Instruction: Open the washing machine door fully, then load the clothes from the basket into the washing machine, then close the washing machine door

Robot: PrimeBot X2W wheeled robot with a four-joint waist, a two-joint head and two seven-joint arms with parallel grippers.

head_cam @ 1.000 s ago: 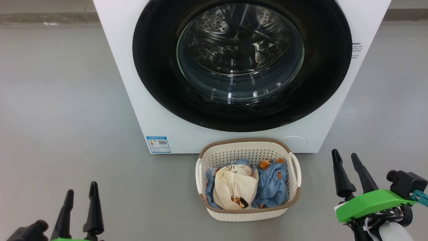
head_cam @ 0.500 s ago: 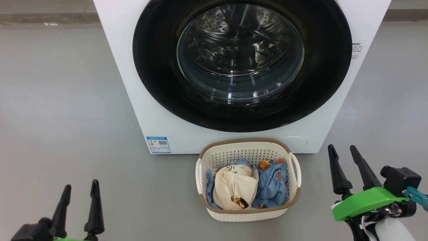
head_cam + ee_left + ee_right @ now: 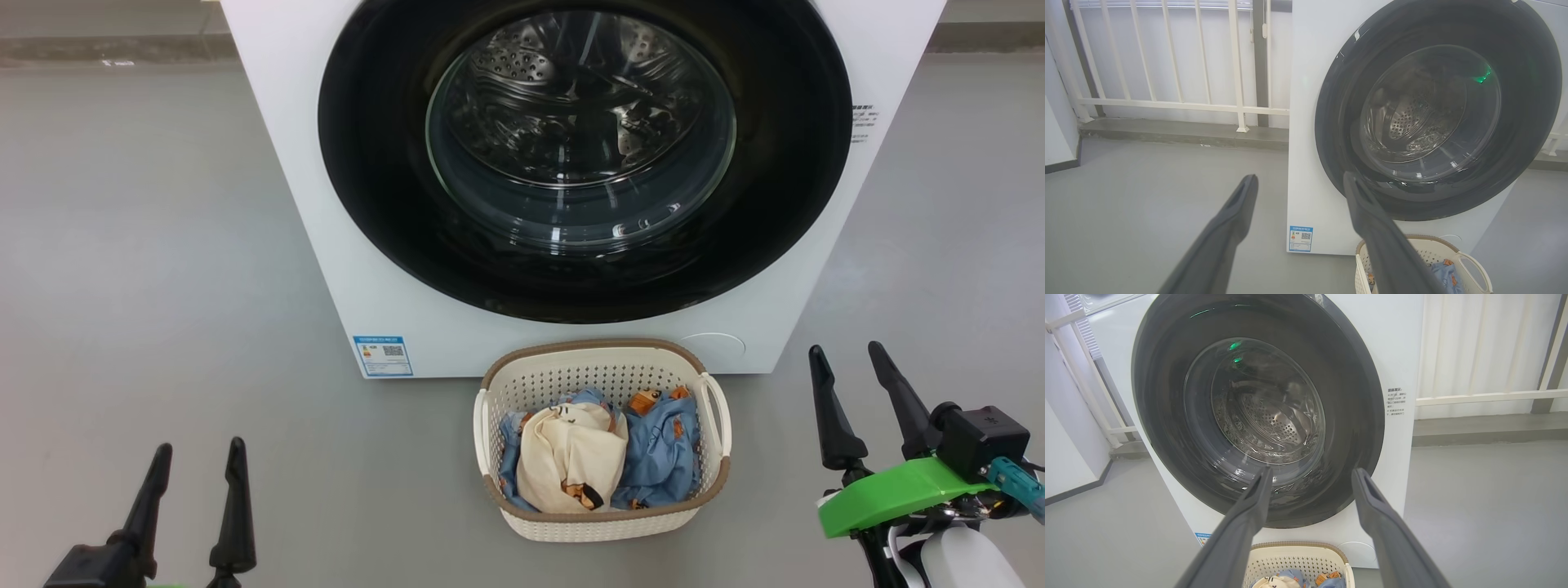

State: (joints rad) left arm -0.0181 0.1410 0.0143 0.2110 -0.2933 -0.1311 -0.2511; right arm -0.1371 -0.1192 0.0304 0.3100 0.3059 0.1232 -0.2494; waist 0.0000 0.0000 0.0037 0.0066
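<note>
The white washing machine (image 3: 351, 269) stands ahead with its black-rimmed round door (image 3: 384, 204) shut against the front; the steel drum shows through the glass. The cream basket (image 3: 604, 359) sits on the floor just before it, holding the clothes (image 3: 571, 457): a cream garment over light blue ones. My left gripper (image 3: 200, 449) is open at the lower left, well left of the basket. At the lower right, right of the basket, my right gripper (image 3: 849, 351) is open too. In the wrist views the left gripper (image 3: 1298, 179) and right gripper (image 3: 1310, 473) point at the door (image 3: 1339, 122) (image 3: 1355, 396), empty.
Grey floor (image 3: 147, 245) spreads on both sides of the machine. A white railing (image 3: 1167, 106) on a low kerb runs behind the machine at the left, and another rail (image 3: 1490, 396) behind at the right. A blue label (image 3: 382, 355) marks the machine's lower left corner.
The right gripper has risen a little toward the machine. The left gripper has stayed at about the same height. The head view has shifted a bit, so the machine sits slightly further left.
</note>
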